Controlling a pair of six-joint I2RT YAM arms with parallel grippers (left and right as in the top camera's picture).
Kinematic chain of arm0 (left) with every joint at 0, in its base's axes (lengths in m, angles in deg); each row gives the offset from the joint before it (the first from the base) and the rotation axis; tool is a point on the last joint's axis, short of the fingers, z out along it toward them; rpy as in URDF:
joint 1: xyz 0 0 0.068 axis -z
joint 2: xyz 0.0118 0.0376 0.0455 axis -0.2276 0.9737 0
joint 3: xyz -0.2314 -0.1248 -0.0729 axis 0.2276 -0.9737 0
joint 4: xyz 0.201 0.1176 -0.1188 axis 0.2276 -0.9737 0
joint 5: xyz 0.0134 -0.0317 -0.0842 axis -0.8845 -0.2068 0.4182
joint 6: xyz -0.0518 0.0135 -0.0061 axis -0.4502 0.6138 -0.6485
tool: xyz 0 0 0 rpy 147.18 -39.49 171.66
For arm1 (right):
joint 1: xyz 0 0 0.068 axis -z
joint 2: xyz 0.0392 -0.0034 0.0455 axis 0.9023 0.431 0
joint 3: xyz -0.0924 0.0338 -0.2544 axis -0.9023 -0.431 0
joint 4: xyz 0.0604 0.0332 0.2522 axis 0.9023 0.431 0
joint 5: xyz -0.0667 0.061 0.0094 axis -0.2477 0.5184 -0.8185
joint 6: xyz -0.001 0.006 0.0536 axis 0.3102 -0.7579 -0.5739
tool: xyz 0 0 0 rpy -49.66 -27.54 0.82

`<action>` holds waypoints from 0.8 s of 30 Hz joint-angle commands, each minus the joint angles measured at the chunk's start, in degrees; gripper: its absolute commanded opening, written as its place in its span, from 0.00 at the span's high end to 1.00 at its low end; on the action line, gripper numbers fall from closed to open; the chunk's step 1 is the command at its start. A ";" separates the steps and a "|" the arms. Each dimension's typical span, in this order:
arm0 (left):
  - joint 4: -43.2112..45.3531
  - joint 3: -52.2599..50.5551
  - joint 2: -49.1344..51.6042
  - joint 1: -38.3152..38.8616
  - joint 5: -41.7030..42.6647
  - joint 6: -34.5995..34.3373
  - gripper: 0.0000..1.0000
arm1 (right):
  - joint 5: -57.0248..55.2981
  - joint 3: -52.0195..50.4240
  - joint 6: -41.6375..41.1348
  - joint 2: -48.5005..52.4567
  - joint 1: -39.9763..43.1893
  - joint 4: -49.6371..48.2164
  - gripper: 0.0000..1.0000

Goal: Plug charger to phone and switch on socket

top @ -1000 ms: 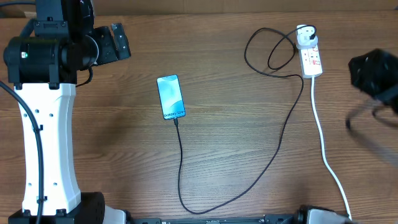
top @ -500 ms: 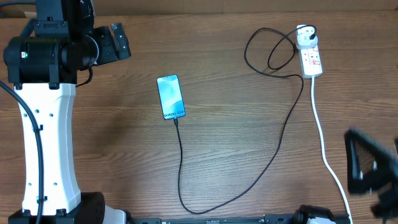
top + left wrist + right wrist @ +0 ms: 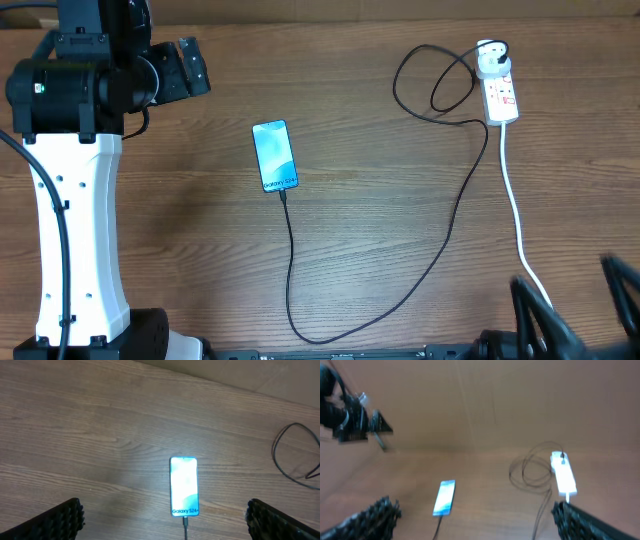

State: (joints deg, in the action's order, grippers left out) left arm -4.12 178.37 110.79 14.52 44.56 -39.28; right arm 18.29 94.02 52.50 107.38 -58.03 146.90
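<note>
The phone (image 3: pixel 275 155) lies flat mid-table, its cyan screen lit, and shows in the left wrist view (image 3: pixel 184 485) and the right wrist view (image 3: pixel 444 497) too. The charger, a thin black cable (image 3: pixel 291 270), meets the phone's near end with its tip (image 3: pixel 185 522), curves right, loops, and ends in a plug on the socket (image 3: pixel 499 88). The white socket strip (image 3: pixel 563 479) lies at the far right. My left gripper (image 3: pixel 190 66) hangs open high at the far left, well away from the phone (image 3: pixel 162 522). My right gripper (image 3: pixel 580 310), blurred, stands open at the near right corner, holding nothing (image 3: pixel 475 520).
The socket's white cord (image 3: pixel 520 220) runs from the strip toward the table's near edge, passing close to my right gripper. The left arm's white base column (image 3: pixel 75 230) fills the left side. A brown cardboard wall (image 3: pixel 495 405) stands behind the table.
My right gripper has pulled back from beside the socket to the near right corner, and its jaws have opened wider. The left arm, phone and cable have not moved.
</note>
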 commanded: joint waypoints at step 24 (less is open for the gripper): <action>0.04 0.74 0.37 -0.26 -0.74 0.52 0.00 | -14.40 -89.85 1.70 -32.65 -16.04 -74.97 0.00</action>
State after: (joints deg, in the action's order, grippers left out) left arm -4.25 178.37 110.82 14.52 44.36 -39.28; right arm 9.85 5.47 53.97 75.49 -73.29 72.54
